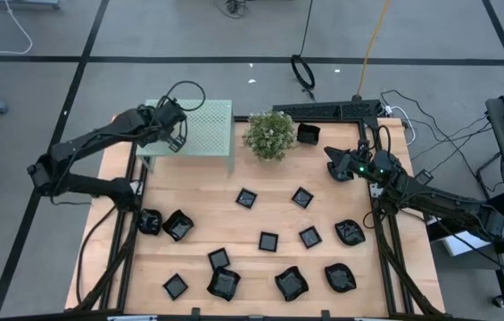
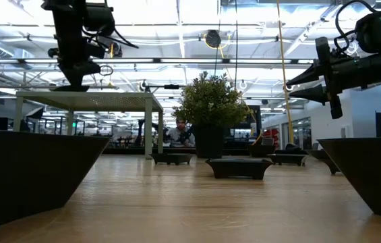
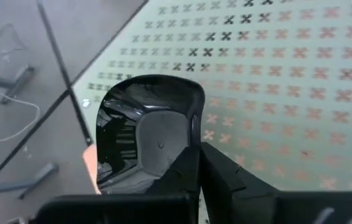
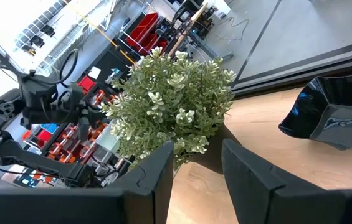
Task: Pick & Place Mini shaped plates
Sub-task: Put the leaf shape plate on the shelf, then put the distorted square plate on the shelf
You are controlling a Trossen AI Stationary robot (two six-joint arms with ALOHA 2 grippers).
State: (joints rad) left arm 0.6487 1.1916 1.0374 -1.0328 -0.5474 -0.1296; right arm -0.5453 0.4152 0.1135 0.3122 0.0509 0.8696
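While the left tool (image 1: 173, 134) hangs over the near-left corner of the green perforated shelf (image 1: 207, 125), one black plate (image 3: 144, 134) sits clamped between its fingers — the left wrist view shows the glossy dish pinched at its rim, lying just above the shelf's cross-patterned top. The right tool (image 1: 339, 164) hovers over the back right of the wooden surface (image 1: 260, 218), released, its two fingers (image 4: 250, 180) spread apart and pointing toward the potted plant (image 1: 269, 134). One more plate (image 4: 331, 118) lies on the wood just beside the plant, near that tool but not touched by it. The rest of the plates (image 1: 269, 241) are scattered across the front and middle of the surface — some square, some wavy-rimmed — except for one lying just below the right tool. Seen from the low view, a person (image 2: 177, 131) sits far off in the room behind the plant.
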